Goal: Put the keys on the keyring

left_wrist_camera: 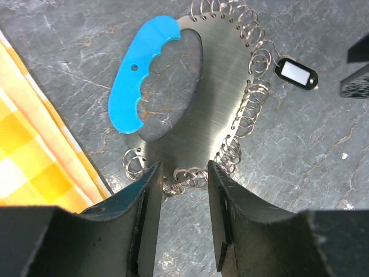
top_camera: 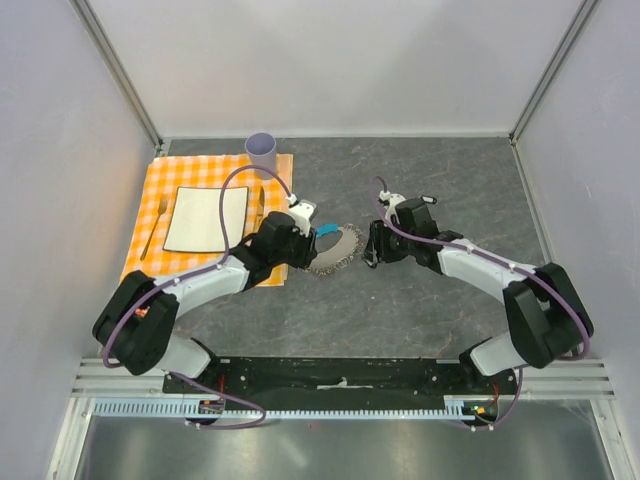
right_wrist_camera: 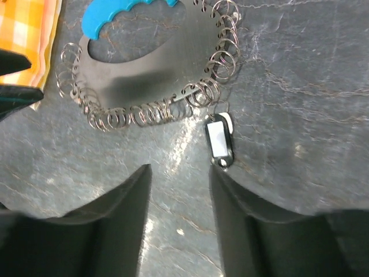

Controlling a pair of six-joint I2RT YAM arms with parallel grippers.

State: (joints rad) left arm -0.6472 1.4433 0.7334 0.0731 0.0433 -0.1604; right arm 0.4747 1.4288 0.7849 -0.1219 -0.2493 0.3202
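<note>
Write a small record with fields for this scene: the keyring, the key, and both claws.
keyring: grey metal crescent keyring with blue plastic grip, lying flat, wire rings along its rim
key: black oblong key tag with white centre, beside the rings; whether hooked on, unclear
left claw: jaws apart, tips at the ringed rim
right claw: jaws apart, empty, tag just beyond its tips

Blue-handled grey keyring (left_wrist_camera: 214,98), orange-checked cloth (top_camera: 215,170)

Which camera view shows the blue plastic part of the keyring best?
The left wrist view: the blue part is whole, large and sharp there. The right wrist view cuts it at the top edge. The top view shows only a small blue patch.
</note>
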